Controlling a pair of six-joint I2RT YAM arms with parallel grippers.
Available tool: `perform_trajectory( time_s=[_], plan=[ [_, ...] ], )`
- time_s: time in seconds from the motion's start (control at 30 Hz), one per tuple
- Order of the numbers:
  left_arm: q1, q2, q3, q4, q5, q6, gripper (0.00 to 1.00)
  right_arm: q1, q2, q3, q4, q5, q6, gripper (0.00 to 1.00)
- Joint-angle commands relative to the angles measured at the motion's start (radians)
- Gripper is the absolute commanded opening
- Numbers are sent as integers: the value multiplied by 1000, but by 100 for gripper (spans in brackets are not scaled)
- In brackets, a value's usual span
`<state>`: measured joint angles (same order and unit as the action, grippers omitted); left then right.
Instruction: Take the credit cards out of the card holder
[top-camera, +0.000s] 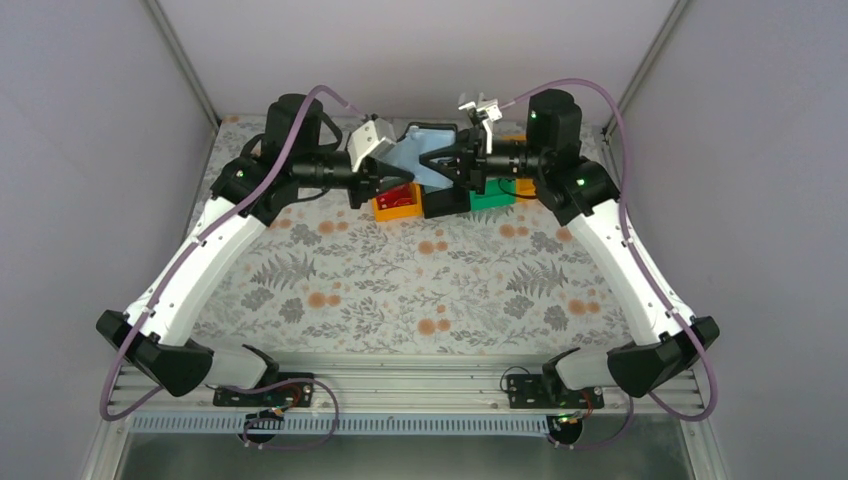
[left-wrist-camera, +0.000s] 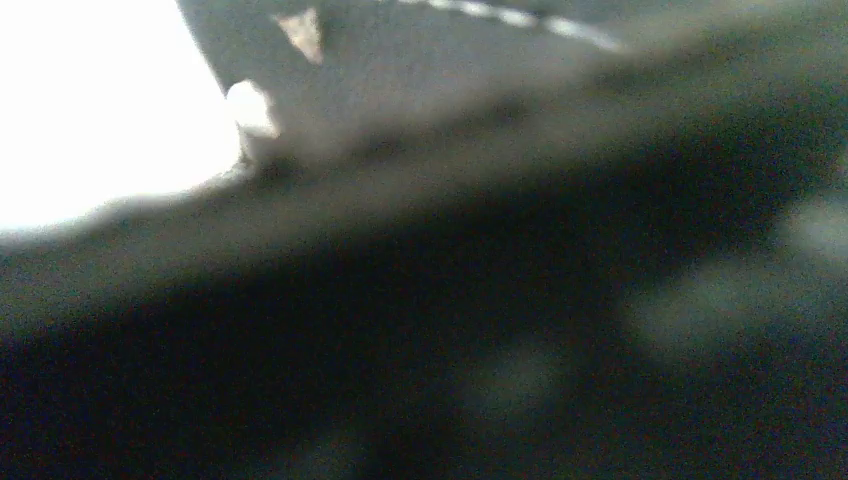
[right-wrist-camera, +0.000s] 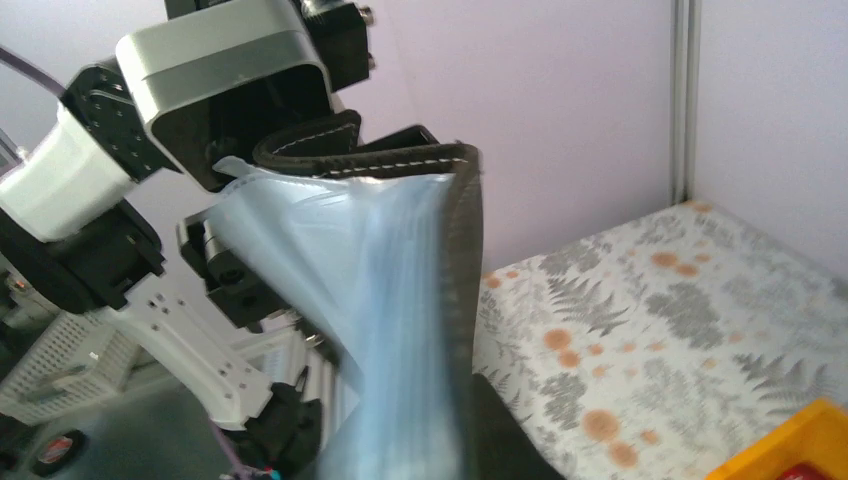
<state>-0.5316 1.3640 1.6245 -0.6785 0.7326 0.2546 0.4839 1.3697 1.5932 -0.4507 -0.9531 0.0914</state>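
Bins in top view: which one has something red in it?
The orange bin, leftmost; the black bin and green bin beside it show no red.

Pale lilac walls (top-camera: 420, 50) enclose my counter (top-camera: 400, 280), printed with ferns and orange blossoms; metal posts (top-camera: 178, 50) run up the back corners.

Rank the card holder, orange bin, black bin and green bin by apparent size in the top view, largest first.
1. card holder, held open in the air, nearer the camera, which flatters it.
2-4. orange bin, black bin, green bin: look alike, each partly covered; not rankable.
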Motion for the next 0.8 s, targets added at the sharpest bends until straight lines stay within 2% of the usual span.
perform_trajectory(
  time_s=[0.0, 0.1, 0.17, 0.23, 0.37, 0.47, 0.67, 0.77],
  plan=[
    [11, -14, 4, -2, 81, 23, 3, -15, -13, 41, -64, -95, -63, 24],
    [29, -27, -8, -6, 134, 22, 2, -71, -36, 17, -84, -127, -96, 48],
    [42, -33, -13, -8, 159, 21, 2, -120, -48, 0, -99, -179, -111, 58],
    [52, -38, -17, -9, 182, 24, 2, -149, -54, -5, -139, -208, -141, 62],
    [58, -40, -22, -16, 205, 35, 2, -167, -68, -11, -177, -191, -176, 61],
    [59, -45, -30, -15, 214, 43, 2, -168, -69, -14, -144, -179, -145, 57],
    [59, -46, -43, -7, 215, 30, 2, -165, -37, -10, -95, -202, -73, 56],
    [59, -47, -42, -5, 223, 30, 3, -158, -39, -23, -65, -176, -46, 52]
  ],
)
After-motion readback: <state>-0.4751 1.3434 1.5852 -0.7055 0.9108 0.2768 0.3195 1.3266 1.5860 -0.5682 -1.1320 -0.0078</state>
